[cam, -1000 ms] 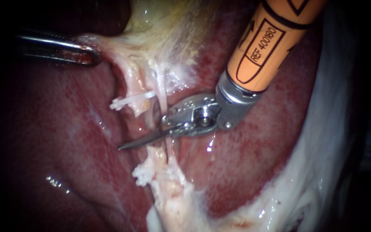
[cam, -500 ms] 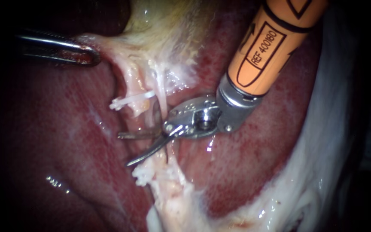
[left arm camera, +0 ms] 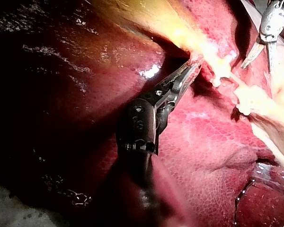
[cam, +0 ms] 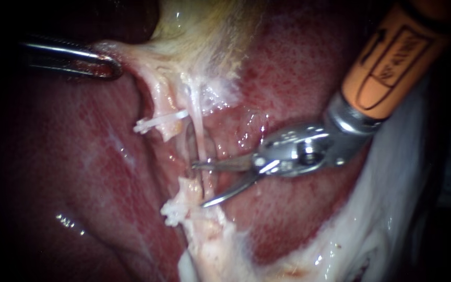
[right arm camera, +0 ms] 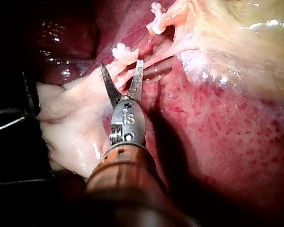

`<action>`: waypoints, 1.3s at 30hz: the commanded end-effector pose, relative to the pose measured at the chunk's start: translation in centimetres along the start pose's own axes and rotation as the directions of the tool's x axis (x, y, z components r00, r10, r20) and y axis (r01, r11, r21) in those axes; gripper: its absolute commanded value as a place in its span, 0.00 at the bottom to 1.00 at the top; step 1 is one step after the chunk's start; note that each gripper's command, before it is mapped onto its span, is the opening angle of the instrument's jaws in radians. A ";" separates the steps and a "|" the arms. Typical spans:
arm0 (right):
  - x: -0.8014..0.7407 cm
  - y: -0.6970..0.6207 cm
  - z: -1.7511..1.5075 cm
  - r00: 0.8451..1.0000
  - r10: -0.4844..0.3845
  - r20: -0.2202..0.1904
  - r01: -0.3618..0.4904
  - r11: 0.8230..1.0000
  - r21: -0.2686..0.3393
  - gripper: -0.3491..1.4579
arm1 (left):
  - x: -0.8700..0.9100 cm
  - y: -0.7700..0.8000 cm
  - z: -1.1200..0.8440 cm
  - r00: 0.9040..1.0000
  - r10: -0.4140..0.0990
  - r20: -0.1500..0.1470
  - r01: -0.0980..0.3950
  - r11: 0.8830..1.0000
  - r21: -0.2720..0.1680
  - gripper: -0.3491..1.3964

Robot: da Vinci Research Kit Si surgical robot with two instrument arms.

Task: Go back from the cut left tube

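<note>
Left instrument (cam: 111, 68): its hand is closed on pale tissue (cam: 131, 55) beside the gallbladder (cam: 204, 31) and lies well apart from the cut.
Cut tube: two stumps with a gap between them, the upper stump (cam: 165, 128) and the lower stump (cam: 184, 196). Each carries a clip, and both lie just ahead of the right hand's tips.
Thin tube (cam: 200, 141): uncut, beside the stumps. It crosses the open tips; whether it touches a blade I cannot tell.
Right instrument (cam: 199, 184): hand wide open, its two blades holding nothing.
Axis: the tubes run crosswise to the blades.
Next move: the right hand is nearer. It should probably draw straight back along its own shaft, clear of the thin tube.
</note>
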 end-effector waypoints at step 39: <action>-0.33 0.09 -0.86 0.974 -0.108 0.199 0.136 0.982 -0.131 0.99 | -0.35 0.05 0.54 1.000 0.018 0.014 -0.017 1.000 -0.016 0.00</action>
